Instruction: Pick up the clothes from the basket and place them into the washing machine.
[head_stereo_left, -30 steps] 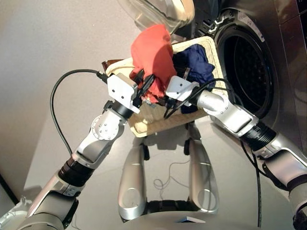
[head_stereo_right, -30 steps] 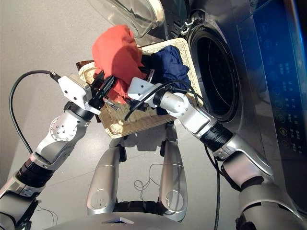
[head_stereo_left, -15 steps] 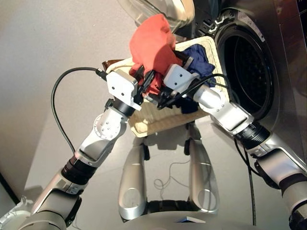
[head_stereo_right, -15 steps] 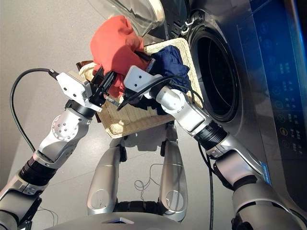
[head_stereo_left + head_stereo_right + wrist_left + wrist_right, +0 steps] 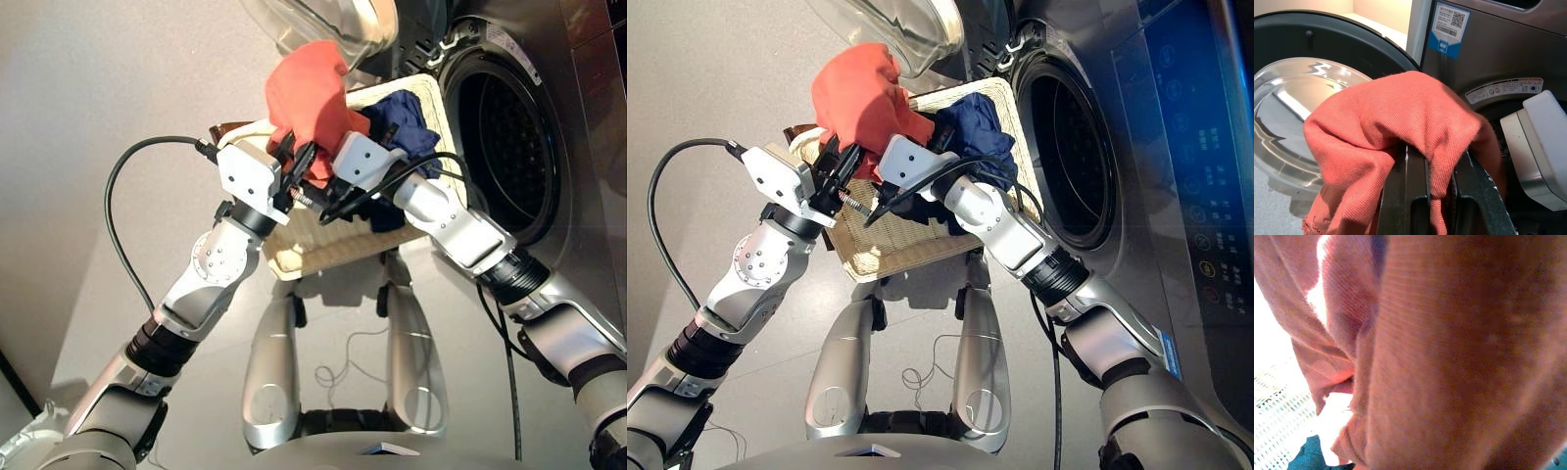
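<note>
- Coral garment [image 5: 306,93] is lifted above the basket [image 5: 323,250], pinched between the left gripper's [image 5: 294,168] two black fingers [image 5: 1405,196]; cloth drapes over and past their tips.
- Right gripper [image 5: 328,186] sits just beside the left, pressed into the same cloth; whether its fingers are parted or clenched cannot be told.
- Navy garment [image 5: 402,127] lies in the basket, beyond the right gripper's fingers.
- Judgement: keep the pinch firm and carry the cloth clear of the door glass [image 5: 1298,112] toward the washing machine's drum mouth [image 5: 505,147], minding trailing hem.

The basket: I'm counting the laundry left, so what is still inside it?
In the basket lies the navy garment; the lifted coral garment and both arms hide part of its floor. A black garment also shows in part, beneath the right gripper.
</note>
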`<state>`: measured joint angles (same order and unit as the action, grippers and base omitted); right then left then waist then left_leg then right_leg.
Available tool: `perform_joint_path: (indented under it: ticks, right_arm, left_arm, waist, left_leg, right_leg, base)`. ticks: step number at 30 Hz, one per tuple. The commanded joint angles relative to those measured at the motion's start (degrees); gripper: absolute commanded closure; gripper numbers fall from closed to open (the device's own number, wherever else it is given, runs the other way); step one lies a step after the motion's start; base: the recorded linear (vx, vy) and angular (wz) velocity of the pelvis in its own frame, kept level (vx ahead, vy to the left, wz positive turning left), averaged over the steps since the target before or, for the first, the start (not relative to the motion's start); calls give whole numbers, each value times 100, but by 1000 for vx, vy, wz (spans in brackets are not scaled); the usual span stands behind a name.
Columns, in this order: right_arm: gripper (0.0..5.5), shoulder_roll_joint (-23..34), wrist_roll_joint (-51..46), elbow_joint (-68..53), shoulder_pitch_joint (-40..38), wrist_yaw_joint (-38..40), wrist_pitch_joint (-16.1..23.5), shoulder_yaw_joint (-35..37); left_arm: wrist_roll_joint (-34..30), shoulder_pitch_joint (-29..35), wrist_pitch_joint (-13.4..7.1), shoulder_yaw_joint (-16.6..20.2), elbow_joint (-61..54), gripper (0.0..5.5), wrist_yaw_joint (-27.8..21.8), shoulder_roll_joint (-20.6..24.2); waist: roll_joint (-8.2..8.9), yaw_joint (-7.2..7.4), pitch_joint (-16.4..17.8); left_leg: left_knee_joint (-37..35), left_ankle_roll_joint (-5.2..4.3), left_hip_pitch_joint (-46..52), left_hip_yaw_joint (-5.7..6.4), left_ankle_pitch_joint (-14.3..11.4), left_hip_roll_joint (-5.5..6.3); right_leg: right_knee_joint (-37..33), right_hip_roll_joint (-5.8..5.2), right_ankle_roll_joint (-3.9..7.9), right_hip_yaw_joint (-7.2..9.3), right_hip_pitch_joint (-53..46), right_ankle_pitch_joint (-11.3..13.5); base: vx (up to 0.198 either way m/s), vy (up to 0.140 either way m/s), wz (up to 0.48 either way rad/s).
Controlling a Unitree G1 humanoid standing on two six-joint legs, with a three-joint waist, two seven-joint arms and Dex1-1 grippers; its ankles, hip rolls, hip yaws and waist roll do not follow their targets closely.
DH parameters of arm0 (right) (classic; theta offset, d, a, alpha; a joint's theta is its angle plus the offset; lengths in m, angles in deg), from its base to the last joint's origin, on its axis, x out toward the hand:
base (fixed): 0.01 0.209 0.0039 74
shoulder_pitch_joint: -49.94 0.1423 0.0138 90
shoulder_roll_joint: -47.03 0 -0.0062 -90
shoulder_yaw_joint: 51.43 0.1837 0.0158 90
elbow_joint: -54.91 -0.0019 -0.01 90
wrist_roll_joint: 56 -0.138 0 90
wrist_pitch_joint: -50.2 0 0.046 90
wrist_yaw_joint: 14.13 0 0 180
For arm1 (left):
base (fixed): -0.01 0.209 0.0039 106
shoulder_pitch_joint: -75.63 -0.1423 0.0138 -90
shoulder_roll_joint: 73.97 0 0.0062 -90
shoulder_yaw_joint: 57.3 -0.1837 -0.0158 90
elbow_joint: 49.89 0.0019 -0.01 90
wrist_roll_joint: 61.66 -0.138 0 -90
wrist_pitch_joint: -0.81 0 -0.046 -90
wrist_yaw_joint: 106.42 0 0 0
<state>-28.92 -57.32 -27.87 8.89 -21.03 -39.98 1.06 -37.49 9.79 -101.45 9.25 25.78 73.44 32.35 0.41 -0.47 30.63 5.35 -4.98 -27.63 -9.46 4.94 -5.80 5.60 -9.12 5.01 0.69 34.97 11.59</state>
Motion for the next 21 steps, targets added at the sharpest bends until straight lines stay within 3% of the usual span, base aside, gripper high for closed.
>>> perform_joint_path:
  ticks: [1, 3, 5, 9, 15, 21]
  right_arm:
    - [550, -26, 48, -511, 320, 253, 728, 315]
    - [550, -103, -165, -504, 32, 571, 844, 546]
    - [550, -244, -374, -466, -227, 857, 1016, 751]
    - [550, -585, -489, -541, -690, 1577, 1419, 1114]
    - [550, -534, 79, -324, -1129, 2160, 1255, 1244]
    - [550, -768, 32, 227, -1695, 2997, 1256, 1906]
  left_arm:
    - [-56, 0, -416, -24, -1067, 550, 55, 4]
    - [-42, -28, -474, -20, -1043, 541, 103, -19]
    - [-59, -58, -535, 2, -991, 0, 183, 10]
    - [-260, -95, -706, 32, -871, 0, 565, 20]
    - [-379, -88, -777, 10, -766, 0, 831, 152]
    - [-416, -93, -761, -84, -736, 0, 1034, 34]
  waist:
    - [-209, -50, -84]
    - [-224, -35, -84]
    - [-247, -29, -84]
    - [-307, 6, -84]
    - [-329, 48, -84]
    - [-348, 80, -84]
  left_leg:
    - [320, -115, -238, 234, -79, 94]
    - [329, -113, -242, 238, -80, 98]
    - [325, -115, -240, 238, -75, 97]
    - [338, -110, -232, 233, -82, 105]
    - [346, -104, -230, 224, -88, 110]
    - [403, -76, -304, 262, -111, 115]
  right_leg:
    - [92, -264, 446, -76, -266, -418]
    - [107, -265, 450, -80, -271, -432]
    - [110, -271, 458, -82, -269, -434]
    - [132, -267, 465, -84, -270, -451]
    - [162, -271, 479, -81, -259, -464]
    - [181, -273, 473, -70, -234, -476]
  base:
    - [0, 0, 0]
    - [0, 0, 0]
    - [0, 0, 0]
    - [0, 0, 0]
    - [0, 0, 0]
    - [0, 0, 0]
